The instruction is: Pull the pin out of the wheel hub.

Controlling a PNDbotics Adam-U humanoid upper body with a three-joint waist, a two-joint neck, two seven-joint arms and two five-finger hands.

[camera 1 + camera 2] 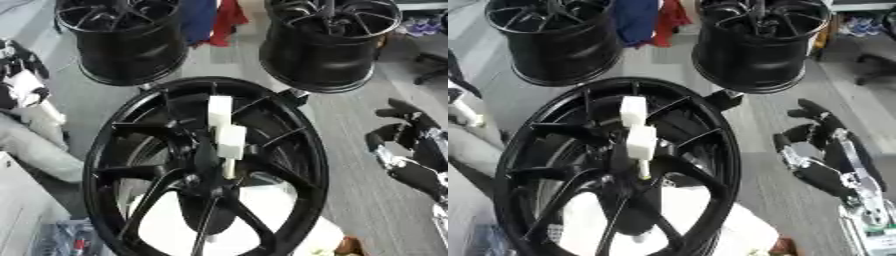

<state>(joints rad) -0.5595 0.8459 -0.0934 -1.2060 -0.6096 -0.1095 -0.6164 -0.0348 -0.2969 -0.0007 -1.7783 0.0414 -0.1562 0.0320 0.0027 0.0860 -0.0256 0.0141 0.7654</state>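
My right hand (824,160), black with silver joints, hangs off to the right of the big wheel, well apart from it. Its fingers are spread and only slightly bent, so it is open and holds nothing. My left hand (22,82) shows at the left edge of the left eye view, black and white, but I cannot tell how its fingers lie.

The large glossy black spoked wheel hub (206,170) stands before me, tilted, its rim filling the middle and lower part of both views. Its spokes run from the rim into a dark centre. Out of that centre rise two white blocky pins, one behind the other: each a pale rectangular block on its own thin light stem, which enters the hub's middle. The pins lean a little and are still seated in the hub, and nothing touches them.

Beyond the hub stand two more black wheel rims, one at upper left (122,40) and one at upper right (328,42).
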